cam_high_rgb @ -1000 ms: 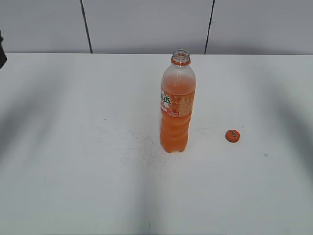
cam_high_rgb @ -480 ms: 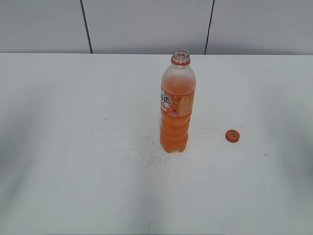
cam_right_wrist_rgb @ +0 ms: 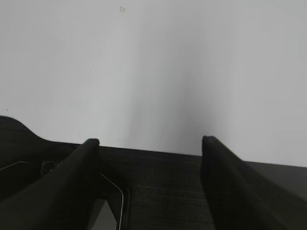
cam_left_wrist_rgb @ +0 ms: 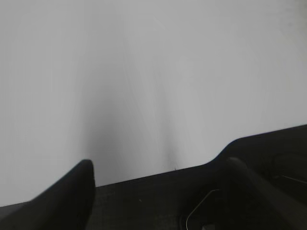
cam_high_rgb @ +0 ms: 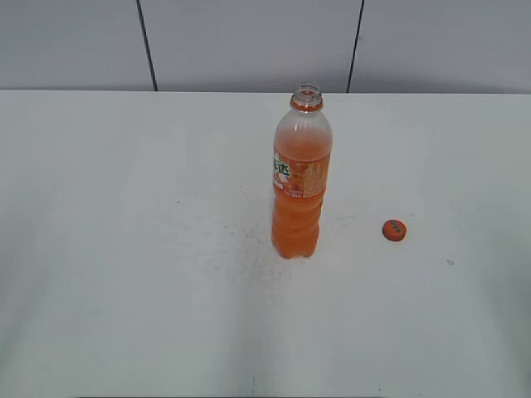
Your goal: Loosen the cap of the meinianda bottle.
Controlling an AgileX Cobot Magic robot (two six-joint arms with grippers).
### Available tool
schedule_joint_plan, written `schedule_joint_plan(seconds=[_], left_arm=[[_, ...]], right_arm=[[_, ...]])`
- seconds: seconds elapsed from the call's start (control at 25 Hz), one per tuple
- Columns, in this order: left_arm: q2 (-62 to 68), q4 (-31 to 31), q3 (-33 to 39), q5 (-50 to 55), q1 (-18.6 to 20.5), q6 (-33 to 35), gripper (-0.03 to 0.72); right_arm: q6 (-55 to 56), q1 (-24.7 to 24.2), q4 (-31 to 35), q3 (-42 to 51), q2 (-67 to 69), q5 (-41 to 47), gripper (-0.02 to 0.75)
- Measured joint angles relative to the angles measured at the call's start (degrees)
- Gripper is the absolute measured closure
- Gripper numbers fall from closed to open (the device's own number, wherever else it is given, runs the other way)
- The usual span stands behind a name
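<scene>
One cap (cam_high_rgb: 394,230) lies right of the open, upright meinianda bottle (cam_high_rgb: 300,184).

Even, diffuse light falls on the white worktop (cam_high_rgb: 124,249) in the exterior view, bright without glare. Broad, soft grey shadow bands lie across it, one running from the meinianda bottle (cam_high_rgb: 300,178) toward the near edge. That view is fairly sharp. Both wrist views are dimmer and soft; the dark left end effector (cam_left_wrist_rgb: 160,167) and right end effector (cam_right_wrist_rgb: 149,143) are blurred, underexposed silhouettes.
</scene>
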Motion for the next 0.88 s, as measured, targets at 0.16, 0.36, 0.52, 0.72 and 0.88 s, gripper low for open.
schedule_joint_plan(seconds=[0.16, 0.36, 0.52, 0.72, 0.88], left_arm=[[-5.45, 0.56, 0.04, 0.18, 0.00, -0.46, 0.204], [-11.84, 0.61, 1.51, -4.07, 0.00, -0.63, 0.210], [-16.45, 0.48, 2.51, -6.31, 0.00, -0.63, 0.211], [-22.48, 0.43, 2.51, -6.72, 0.00, -0.70, 0.211], [-26.96, 0.43, 2.56, -6.72, 0.00, -0.64, 0.211]], right_arm=[[0.00, 0.00, 0.06, 3.69, -3.75, 0.21, 0.245], [0.00, 0.00, 0.37, 4.49, -8.69, -0.44, 0.245], [0.00, 0.00, 0.37, 4.49, -13.12, -0.60, 0.245], [0.00, 0.00, 0.40, 4.53, -19.90, -0.60, 0.245], [0.00, 0.00, 0.46, 4.53, -24.65, -0.64, 0.245]])
